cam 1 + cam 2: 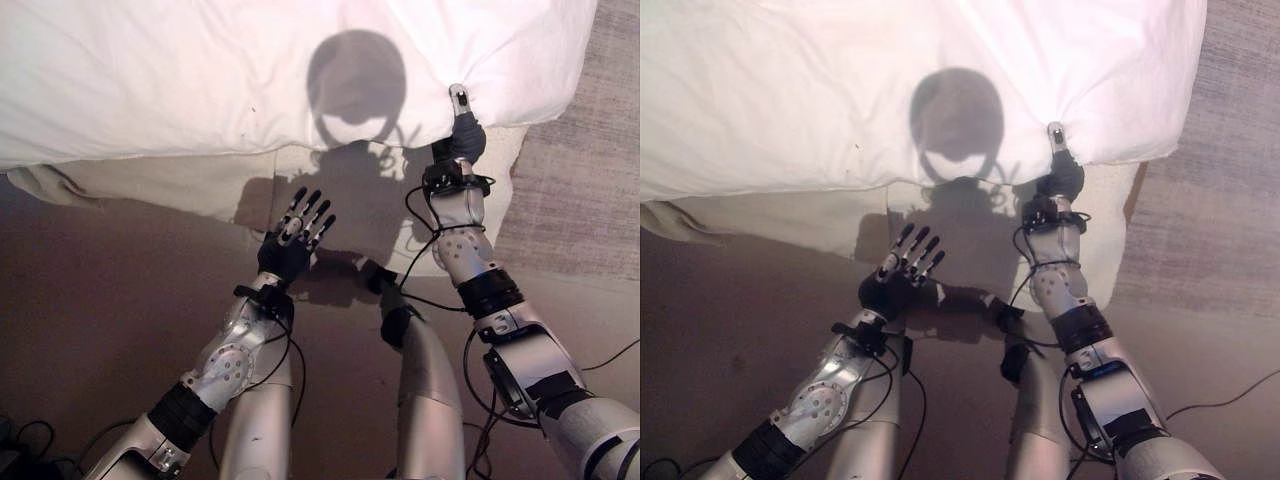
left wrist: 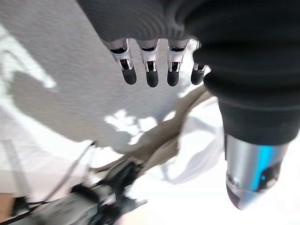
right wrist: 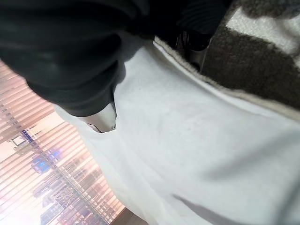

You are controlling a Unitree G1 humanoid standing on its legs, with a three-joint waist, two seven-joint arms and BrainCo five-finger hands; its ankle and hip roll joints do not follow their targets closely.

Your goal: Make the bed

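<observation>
Big white puffy duvet (image 1: 200, 70) is lying across the bed, its edge hanging over the cream mattress side (image 1: 200, 185). Right hand (image 1: 462, 125) has that edge pinched near the corner. Left hand (image 1: 295, 235) hovers below it, fingers spread, touching nothing.

Two silver-grey arms with black bands, loose black cables, dark ribbed wrist covers, silver dark-tipped fingers (image 1: 310, 212).

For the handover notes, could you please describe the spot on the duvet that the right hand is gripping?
The white duvet covers the bed and overhangs its near edge. Near its right end the right hand pinches that edge; creases fan out from there, while the edge elsewhere hangs smooth.
</observation>
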